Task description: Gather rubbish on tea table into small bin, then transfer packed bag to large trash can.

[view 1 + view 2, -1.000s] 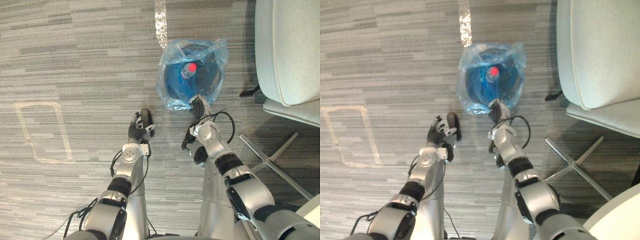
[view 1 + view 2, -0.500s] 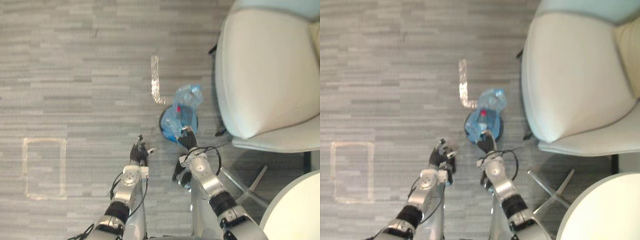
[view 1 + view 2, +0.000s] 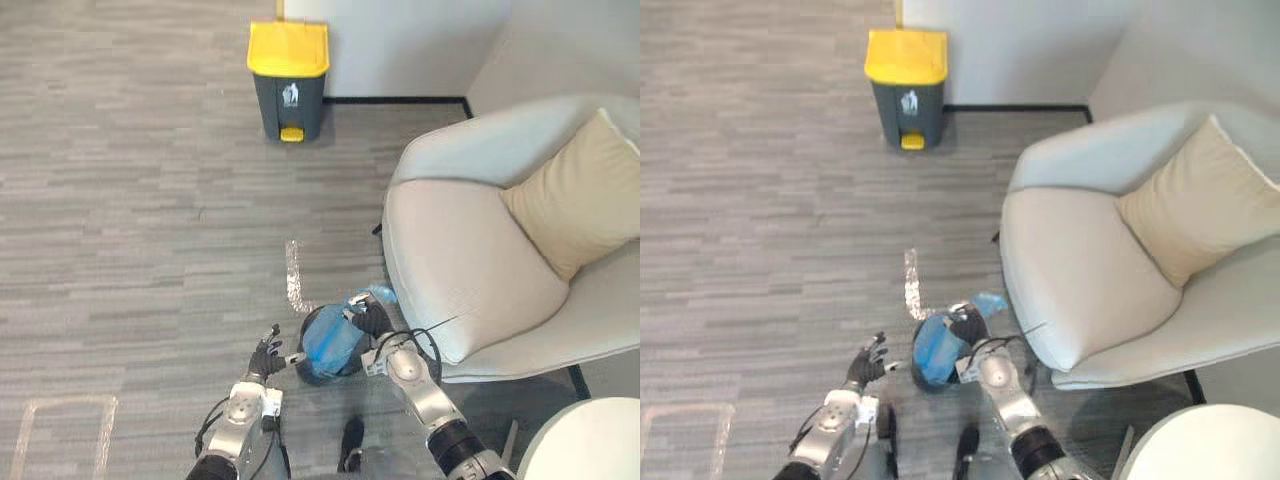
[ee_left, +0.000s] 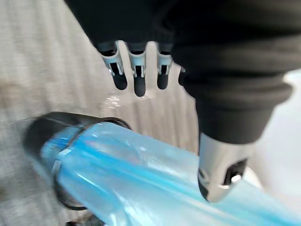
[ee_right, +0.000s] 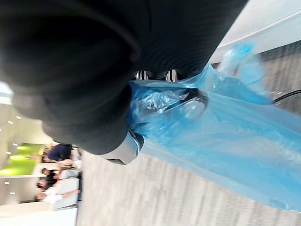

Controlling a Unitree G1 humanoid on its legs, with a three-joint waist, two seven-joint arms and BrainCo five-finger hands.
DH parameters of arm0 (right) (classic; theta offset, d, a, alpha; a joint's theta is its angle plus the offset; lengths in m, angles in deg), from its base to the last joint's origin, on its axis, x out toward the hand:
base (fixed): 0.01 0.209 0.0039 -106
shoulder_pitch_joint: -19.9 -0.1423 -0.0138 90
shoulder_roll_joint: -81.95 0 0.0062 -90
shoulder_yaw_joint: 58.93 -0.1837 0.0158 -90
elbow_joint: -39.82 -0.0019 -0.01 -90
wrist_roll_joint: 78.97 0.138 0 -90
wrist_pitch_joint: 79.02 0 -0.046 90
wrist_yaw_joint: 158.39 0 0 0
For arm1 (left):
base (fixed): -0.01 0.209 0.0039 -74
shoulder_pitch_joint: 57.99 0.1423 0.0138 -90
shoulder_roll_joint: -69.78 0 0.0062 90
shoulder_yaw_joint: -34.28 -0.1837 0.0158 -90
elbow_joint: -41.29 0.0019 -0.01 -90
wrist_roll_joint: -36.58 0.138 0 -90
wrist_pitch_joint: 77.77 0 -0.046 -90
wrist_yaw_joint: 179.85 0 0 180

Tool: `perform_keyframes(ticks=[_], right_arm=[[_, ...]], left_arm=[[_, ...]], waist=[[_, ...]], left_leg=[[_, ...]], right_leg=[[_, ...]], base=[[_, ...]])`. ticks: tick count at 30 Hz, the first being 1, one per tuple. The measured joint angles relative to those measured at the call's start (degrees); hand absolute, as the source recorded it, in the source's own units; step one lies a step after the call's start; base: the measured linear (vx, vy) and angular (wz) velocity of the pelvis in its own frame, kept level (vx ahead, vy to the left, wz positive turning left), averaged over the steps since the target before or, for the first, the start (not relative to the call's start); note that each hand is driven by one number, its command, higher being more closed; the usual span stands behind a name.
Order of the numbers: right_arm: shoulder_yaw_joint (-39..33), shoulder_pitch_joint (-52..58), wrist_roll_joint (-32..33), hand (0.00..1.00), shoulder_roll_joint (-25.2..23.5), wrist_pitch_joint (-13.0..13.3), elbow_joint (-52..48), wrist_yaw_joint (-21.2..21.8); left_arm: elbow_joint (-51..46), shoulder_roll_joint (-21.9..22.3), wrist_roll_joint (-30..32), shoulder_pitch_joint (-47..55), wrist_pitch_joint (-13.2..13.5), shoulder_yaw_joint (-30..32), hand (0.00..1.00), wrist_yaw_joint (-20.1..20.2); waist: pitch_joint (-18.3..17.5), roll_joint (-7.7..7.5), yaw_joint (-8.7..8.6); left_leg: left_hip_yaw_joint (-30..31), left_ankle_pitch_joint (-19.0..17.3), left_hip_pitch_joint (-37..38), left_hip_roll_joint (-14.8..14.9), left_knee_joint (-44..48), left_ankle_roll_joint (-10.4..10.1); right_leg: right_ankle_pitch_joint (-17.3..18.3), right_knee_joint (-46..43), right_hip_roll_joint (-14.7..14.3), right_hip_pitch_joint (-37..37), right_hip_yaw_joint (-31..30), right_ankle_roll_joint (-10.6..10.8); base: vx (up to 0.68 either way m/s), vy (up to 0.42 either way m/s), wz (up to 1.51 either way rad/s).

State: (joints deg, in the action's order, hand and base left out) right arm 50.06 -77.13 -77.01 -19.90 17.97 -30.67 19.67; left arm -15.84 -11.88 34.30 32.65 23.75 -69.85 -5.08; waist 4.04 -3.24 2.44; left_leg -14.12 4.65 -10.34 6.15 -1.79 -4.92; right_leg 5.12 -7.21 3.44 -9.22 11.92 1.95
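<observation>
A small dark bin (image 3: pixel 318 372) lined with a blue plastic bag (image 3: pixel 330 342) hangs tilted at my right hand (image 3: pixel 371 318), whose fingers are curled into the bag's bunched rim (image 5: pixel 162 101). My left hand (image 3: pixel 267 358) is open just left of the bin, fingers (image 4: pixel 137 75) straight and apart from the blue bag (image 4: pixel 141 174). The large grey trash can (image 3: pixel 288 82) with a yellow lid stands far ahead by the wall, lid closed.
A pale armchair (image 3: pixel 470 270) with a beige cushion (image 3: pixel 575 195) stands close on the right. A round white table edge (image 3: pixel 585 450) shows at the lower right. Tape marks (image 3: pixel 293 278) lie on the grey carpet between me and the can.
The camera has risen and tipped forward, bringing the yellow-lidded can and whole armchair into view. The bin and bag now hang tilted at my right hand, and my left hand is nearer them.
</observation>
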Motion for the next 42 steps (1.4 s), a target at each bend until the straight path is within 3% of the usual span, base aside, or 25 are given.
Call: perform_keyframes(ticks=[7,19,31,42], right_arm=[[4.2,1.6,7.1,1.00,4.6,0.2,-9.7,3.8],[6.1,0.5,6.7,1.00,6.1,1.8,-13.8,5.3],[5.2,-1.6,-4.4,1.00,3.7,1.7,2.8,1.4],[1.4,-1.9,-4.0,1.00,2.5,1.5,3.9,-0.2]], left_arm=[[-9.9,-1.7,2.4,2.5,1.5,-2.6,0.00,0.9],[-11.5,-2.6,4.4,3.6,1.9,-5.6,0.00,1.0],[-7.1,-2.8,4.5,3.6,1.8,-4.8,0.00,1.8],[-7.3,-2.7,6.5,3.6,1.8,-2.8,0.00,1.9]], waist=[[-1.7,0.49,-0.78],[-3.8,1.34,-1.64],[-3.8,1.53,-1.90],[-3.4,2.15,-1.91]], left_leg=[[-0.2,1.6,3.3,-0.6,-3.7,0.4],[0.6,2.0,3.7,-0.9,-4.3,0.6],[4.1,2.6,3.2,-1.6,-4.6,0.6],[5.5,2.8,2.5,-2.0,-4.6,0.8]], right_leg=[[-1.7,3.8,-0.3,2.6,-2.2,0.0],[-3.0,5.8,-0.3,3.3,-3.1,0.2],[-3.4,6.9,-0.4,4.4,-1.0,0.3],[-3.6,7.6,-0.1,5.1,0.3,0.4]], base=[[-0.04,0.029,-0.10],[-0.01,0.010,-0.01],[0.01,0.005,0.09],[0.02,0.007,0.06]])
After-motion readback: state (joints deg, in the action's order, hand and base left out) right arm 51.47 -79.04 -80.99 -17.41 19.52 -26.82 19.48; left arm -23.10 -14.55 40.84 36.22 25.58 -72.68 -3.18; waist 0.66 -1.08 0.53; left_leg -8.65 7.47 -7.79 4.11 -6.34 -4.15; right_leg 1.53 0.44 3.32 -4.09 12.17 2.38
